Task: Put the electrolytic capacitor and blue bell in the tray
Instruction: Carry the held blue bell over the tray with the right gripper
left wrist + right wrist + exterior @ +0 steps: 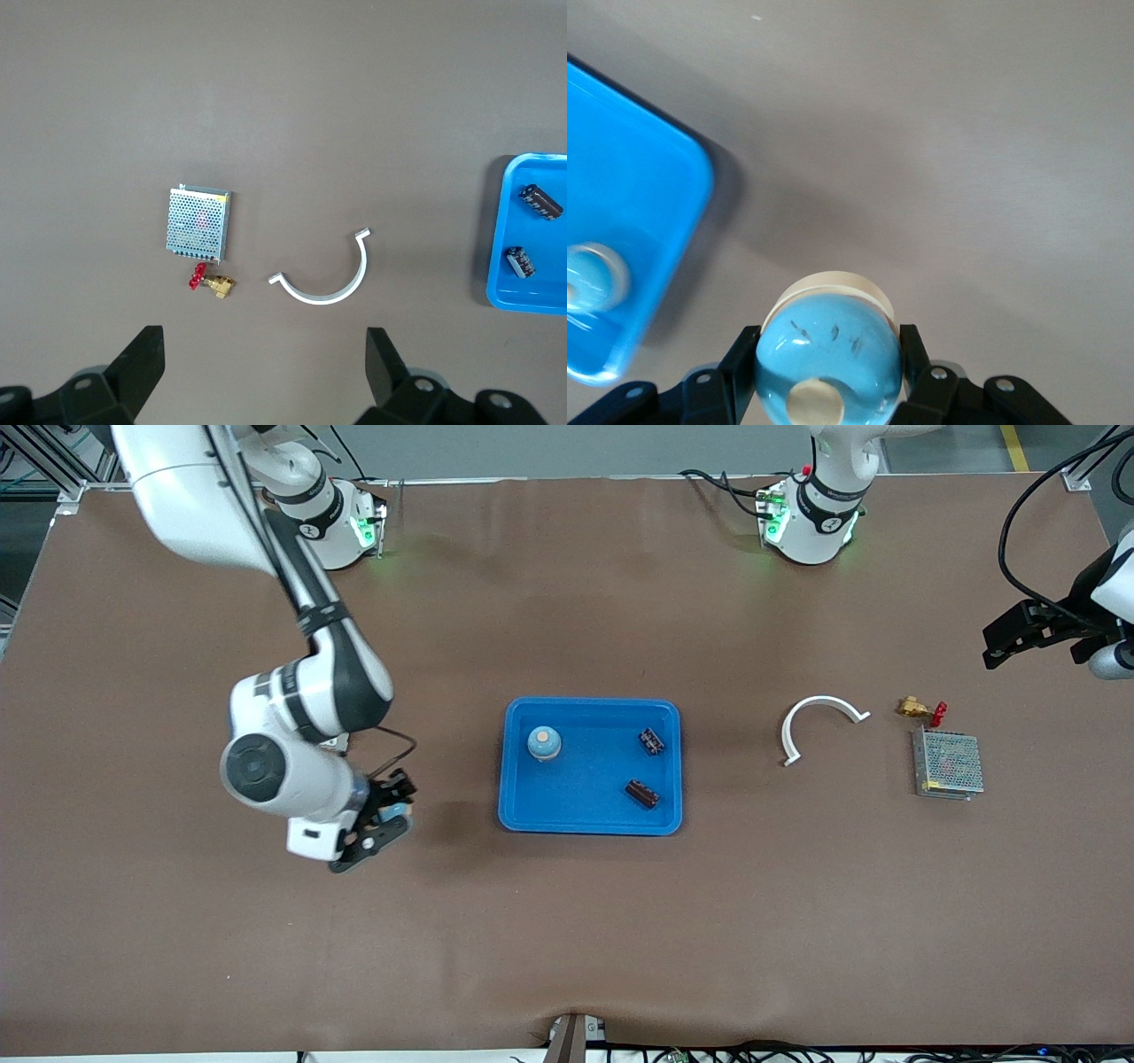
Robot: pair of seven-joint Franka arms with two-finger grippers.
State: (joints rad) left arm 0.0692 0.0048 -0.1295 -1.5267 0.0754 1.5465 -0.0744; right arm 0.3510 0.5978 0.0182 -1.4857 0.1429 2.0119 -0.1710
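The tray [592, 822] lies on the brown table [567, 939], near the right gripper [386, 825] and toward its fingertips' side, with bare tabletop between them. Inside it, one blue bell [544, 743] sits by the rim closest to the right gripper, and two dark electrolytic capacitors, one [652, 740] and another [641, 793], lie by the rim closest to the left arm's end.

A second blue bell [829, 359] is clamped between the right gripper's fingers [911, 365], held over bare table just short of the tray's rim. The dome is gripped on its curved sides, so it could be squeezed out or rolled in the grip; if it were released before the raised rim is cleared, it would be dropped outside or tipped on the edge. A release above the bell already in the tray could knock both. Open floor is left in the tray's middle.

The left gripper [264, 376] waits with its fingers wide apart and nothing between them, high over the table's edge at the left arm's end; a mesh-covered power supply [198, 223], a white curved clip [326, 276] and a small brass valve with a red handle [211, 282] lie well ahead of its fingertips.
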